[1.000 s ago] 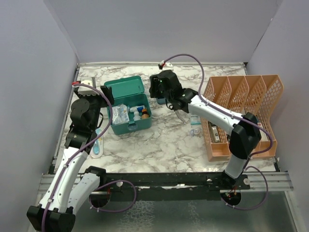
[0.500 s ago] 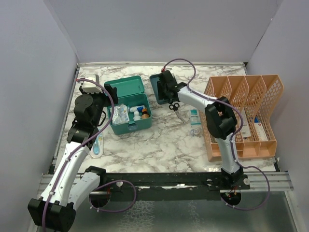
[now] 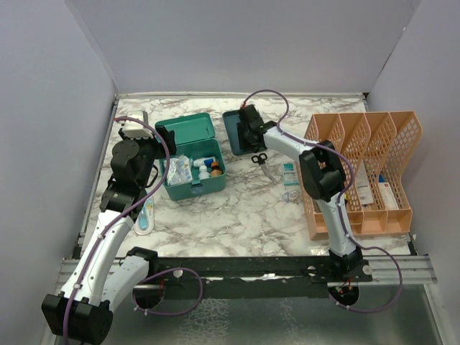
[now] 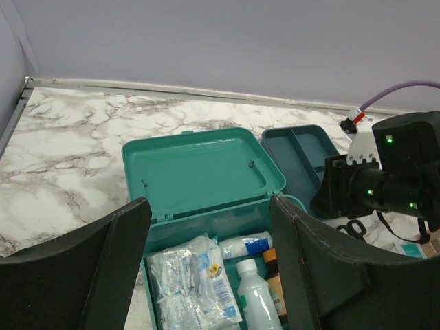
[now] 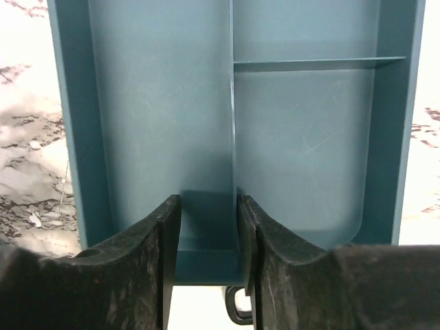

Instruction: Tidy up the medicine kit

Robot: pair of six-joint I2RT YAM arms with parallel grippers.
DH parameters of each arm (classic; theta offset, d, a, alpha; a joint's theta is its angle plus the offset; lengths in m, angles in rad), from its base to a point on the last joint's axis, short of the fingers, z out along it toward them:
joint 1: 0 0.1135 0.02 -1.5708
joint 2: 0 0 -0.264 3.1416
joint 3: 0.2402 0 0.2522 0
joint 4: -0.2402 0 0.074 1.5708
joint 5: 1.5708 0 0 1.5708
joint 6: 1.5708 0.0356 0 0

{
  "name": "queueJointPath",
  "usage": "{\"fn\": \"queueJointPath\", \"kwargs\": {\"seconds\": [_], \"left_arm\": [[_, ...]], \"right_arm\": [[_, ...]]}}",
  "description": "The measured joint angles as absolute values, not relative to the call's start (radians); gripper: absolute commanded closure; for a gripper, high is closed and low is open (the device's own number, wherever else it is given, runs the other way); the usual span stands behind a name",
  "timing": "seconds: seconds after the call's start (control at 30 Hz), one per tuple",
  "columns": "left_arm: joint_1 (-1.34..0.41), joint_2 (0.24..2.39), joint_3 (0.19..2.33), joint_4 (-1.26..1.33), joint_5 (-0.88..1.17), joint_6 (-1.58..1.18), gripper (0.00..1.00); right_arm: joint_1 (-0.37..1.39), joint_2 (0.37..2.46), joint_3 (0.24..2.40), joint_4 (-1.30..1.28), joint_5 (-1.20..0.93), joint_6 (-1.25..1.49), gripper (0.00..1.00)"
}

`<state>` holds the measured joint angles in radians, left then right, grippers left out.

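This is a robot lab's test cell: plain pale walls (image 3: 237, 43) box in a marble-patterned tabletop (image 3: 244, 212) on three sides. Two white-and-black arms (image 3: 108, 241) are bolted to a black rail (image 3: 251, 264) at the near edge, with purple cables (image 3: 267, 92) looped loose over them. What lies on the tabletop looks like staged props: a teal kit (image 3: 188, 133) and an orange rack (image 3: 359, 144).

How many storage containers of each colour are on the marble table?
Teal: 2, the teal-green hinged plastic box and the teal divided plastic insert tray
Orange: 1, the orange mesh file rack
Total: 3
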<state>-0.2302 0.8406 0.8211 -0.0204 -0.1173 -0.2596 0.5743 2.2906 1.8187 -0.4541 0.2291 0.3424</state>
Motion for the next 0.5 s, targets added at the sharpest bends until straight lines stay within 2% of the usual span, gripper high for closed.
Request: {"fn": "queueJointPath", "kwargs": {"seconds": [0.13, 0.5], "left_arm": [[-0.230, 0.841, 0.821, -0.026, -0.119, -0.260, 0.27], [-0.230, 0.842, 0.825, -0.031, -0.130, -0.258, 0.27]], "right_arm": [[0.574, 2.302, 1.819, -0.464, 0.183, 0.321, 0.79], [0.593, 2.301, 1.810, -0.429, 0.051, 0.274, 0.83]]}}
